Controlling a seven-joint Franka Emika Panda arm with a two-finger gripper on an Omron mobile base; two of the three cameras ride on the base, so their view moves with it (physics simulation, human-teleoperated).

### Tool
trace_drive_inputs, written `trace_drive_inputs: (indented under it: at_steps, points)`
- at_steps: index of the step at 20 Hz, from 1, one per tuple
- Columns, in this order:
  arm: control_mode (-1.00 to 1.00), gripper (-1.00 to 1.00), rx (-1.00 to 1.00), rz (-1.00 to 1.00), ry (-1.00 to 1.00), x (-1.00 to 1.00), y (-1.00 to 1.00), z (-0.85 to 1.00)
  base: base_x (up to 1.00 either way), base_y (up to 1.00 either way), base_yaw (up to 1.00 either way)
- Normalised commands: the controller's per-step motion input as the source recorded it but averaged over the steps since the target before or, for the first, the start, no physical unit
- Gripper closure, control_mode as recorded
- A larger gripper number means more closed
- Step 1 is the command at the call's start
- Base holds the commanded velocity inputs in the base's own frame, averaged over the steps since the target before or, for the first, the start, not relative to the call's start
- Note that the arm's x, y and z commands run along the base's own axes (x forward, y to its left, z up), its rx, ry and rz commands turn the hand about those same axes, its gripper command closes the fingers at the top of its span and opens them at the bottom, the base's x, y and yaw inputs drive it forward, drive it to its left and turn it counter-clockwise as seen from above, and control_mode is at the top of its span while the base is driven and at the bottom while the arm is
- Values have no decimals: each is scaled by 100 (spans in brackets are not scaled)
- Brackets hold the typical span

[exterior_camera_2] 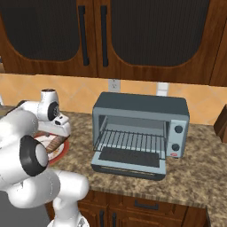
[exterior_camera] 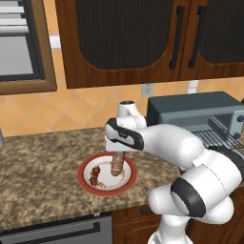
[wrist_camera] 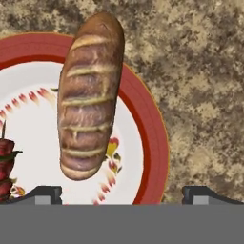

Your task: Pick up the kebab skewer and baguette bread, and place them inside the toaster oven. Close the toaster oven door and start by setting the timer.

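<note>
Jaws wide apart, gripping nothing | baguette bread (wrist_camera: pixel 89 97) — lengthwise across plate (wrist_camera: pixel 152 128), beside kebab skewer (wrist_camera: pixel 5 167)

No readable text, label, brand, number or sign appears on anything in this kitchen scene.

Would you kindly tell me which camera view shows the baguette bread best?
The hand view: the baguette bread lies close up and whole, crust scores plain. The left base view shows it small; the right base view shows a sliver behind the arm.
</note>
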Motion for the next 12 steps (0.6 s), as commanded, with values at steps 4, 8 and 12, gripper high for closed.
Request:
trace_drive_inputs:
  at_steps: [4, 8, 12]
  points:
    - [-100, -100, 0, -6, 0, 13, 6, -10, 0, 0, 0]
    - [-100, -100, 0, -1, -3, 15, 0, -33, 0, 0, 0]
    - [-100, -100, 0, 0, -7, 12, 1, -32, 0, 0, 0]
